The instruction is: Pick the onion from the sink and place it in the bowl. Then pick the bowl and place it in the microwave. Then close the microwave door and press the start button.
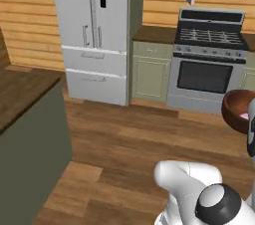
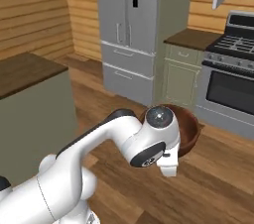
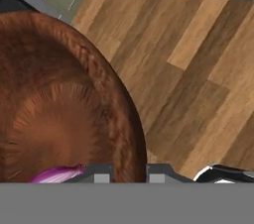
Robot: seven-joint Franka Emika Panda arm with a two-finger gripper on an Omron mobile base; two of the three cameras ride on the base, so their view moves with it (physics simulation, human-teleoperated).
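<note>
Hand view shows the gripper [image 3: 129, 173] clamped on the bowl [image 3: 54, 114] rim, onion [image 3: 54, 173] inside it; tilting could spill it.

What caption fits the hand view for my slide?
Hand shut on the bowl rim, onion inside, carried above the wood floor.

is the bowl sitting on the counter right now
No, the bowl is up in the air over the wooden floor, clamped at its rim by the tool, with the onion inside it.
</note>
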